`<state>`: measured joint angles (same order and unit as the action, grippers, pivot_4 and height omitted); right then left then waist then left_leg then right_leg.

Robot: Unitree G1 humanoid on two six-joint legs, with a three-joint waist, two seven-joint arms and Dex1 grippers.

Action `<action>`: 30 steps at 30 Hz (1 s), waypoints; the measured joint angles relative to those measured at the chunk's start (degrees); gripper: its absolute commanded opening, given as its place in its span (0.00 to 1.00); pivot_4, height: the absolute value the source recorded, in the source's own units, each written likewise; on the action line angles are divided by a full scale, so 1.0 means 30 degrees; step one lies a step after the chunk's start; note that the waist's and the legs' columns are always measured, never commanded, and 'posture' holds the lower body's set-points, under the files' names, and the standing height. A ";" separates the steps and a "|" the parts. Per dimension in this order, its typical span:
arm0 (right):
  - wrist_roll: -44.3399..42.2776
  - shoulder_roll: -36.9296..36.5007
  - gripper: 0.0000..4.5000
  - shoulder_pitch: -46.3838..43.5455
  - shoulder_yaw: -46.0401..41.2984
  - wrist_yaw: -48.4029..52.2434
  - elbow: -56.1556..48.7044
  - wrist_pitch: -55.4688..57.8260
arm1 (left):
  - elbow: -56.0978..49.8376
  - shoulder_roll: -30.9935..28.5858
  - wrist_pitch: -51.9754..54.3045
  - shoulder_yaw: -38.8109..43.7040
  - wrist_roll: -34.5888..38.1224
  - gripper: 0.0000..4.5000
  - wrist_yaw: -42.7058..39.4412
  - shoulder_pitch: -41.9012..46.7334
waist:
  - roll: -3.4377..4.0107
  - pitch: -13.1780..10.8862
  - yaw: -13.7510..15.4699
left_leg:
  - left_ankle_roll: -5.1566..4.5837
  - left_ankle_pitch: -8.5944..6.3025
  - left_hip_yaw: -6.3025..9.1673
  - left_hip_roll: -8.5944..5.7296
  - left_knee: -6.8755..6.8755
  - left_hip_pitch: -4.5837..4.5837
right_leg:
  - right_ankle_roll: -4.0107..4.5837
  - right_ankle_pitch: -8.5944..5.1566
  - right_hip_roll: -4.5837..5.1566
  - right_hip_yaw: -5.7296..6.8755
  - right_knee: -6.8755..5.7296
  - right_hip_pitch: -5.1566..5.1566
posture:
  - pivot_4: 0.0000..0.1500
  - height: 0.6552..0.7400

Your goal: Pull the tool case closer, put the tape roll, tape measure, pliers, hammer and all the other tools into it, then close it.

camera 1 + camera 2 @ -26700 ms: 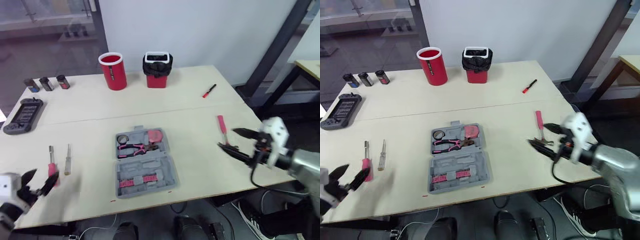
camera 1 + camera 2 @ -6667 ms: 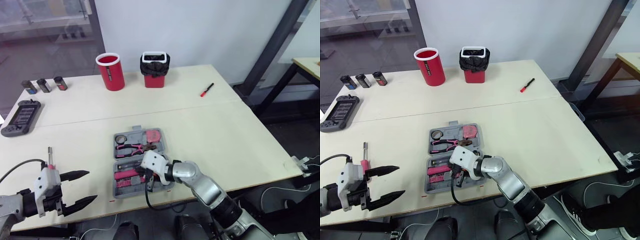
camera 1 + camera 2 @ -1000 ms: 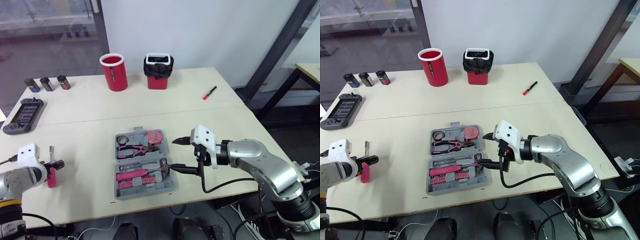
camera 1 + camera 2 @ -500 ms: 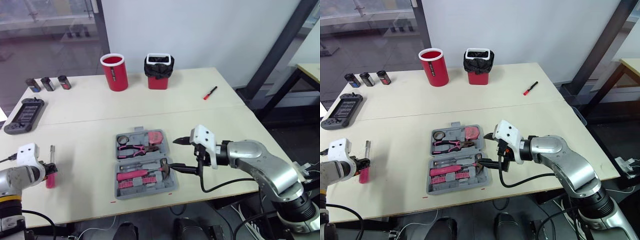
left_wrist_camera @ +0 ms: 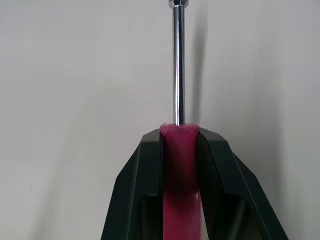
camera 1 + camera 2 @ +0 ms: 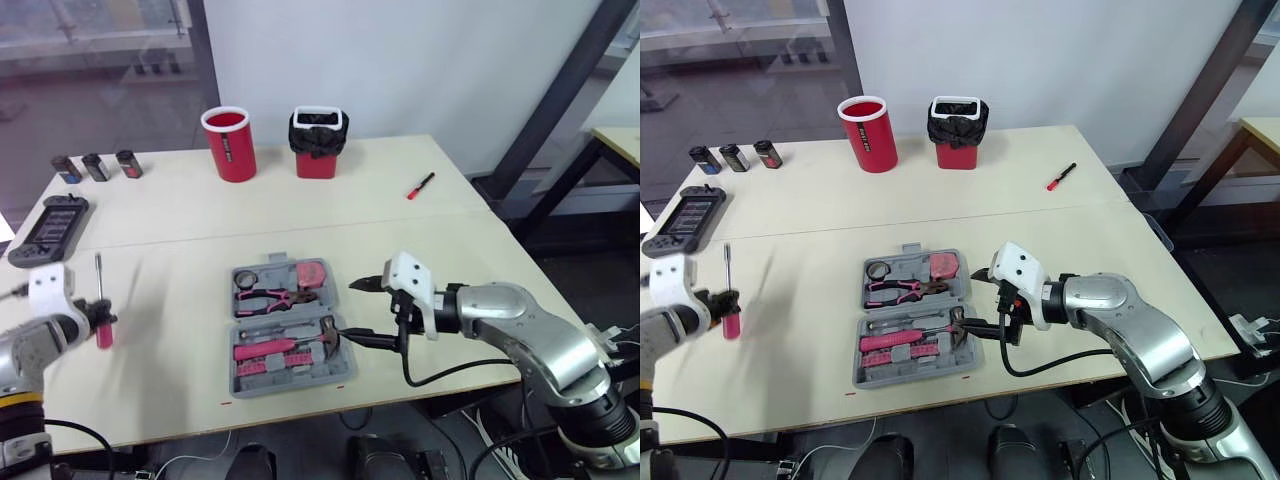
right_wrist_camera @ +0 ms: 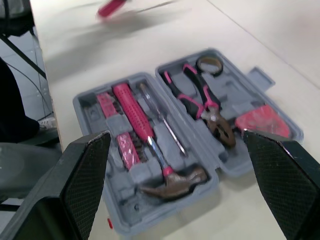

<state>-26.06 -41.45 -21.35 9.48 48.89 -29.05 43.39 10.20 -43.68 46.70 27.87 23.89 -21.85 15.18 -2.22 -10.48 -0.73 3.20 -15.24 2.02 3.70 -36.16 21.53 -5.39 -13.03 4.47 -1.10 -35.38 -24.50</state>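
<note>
The grey tool case lies open at the table's front middle. Inside are the tape roll, pink tape measure, pliers and hammer. My left gripper is at the far left, shut on the pink handle of a screwdriver. It holds the screwdriver above the table, and the steel shaft points away from me. My right gripper hovers open just to the right of the case, with nothing between its fingers.
A red cup and a black-lined red bin stand at the back. A red marker lies at the back right. A dark handheld device and several small cans sit at the far left.
My left gripper has shut on the pink screwdriver and lifted it off the table. The right arm has moved to just beside the tool case.
</note>
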 measured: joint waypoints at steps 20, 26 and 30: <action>0.1300 -0.1057 1.00 0.2363 -0.1862 -0.0051 0.1670 -0.2278 | -1.4133 -0.7666 0.6145 -1.6124 0.2274 0.09 -1.4719 0.4297 | 0.0111 -0.0127 -0.0069 | -0.0026 -0.0008 -0.0009 -0.0007 -0.0019 0.0092 | -0.0025 -0.0021 -0.0046 -0.0072 0.0008 -0.0074 | 1.00 0.98; 0.1281 -0.1059 1.00 0.2810 -0.1869 0.0023 0.1023 -0.2397 | -1.3051 -0.5447 0.9849 -2.0939 0.1399 0.09 -1.4383 0.9435 | 0.0111 -0.0128 -0.0029 | -0.0028 -0.0008 0.0061 -0.0009 -0.0119 0.0201 | -0.0036 -0.0027 -0.0115 -0.0118 0.0010 -0.0077 | 1.00 0.98; 0.1260 -0.1157 1.00 0.3022 -0.1775 0.0614 0.0902 -0.2585 | -1.2469 -0.3729 1.0460 -2.2764 0.0910 0.09 -1.3976 1.1344 | 0.0133 -0.0142 -0.0038 | -0.0096 -0.0047 0.0195 0.0007 -0.0303 0.0326 | -0.0044 -0.0032 -0.0255 -0.0194 0.0000 -0.0080 | 1.00 0.98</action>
<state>-22.28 -44.92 -12.28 4.16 50.74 -26.34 35.64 -27.20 -54.87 78.08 -40.42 26.62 -63.78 49.21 -1.82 -10.91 -0.84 2.91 -15.38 2.60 3.72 -37.07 22.51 -5.52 -13.13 3.70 -1.68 -35.38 -24.74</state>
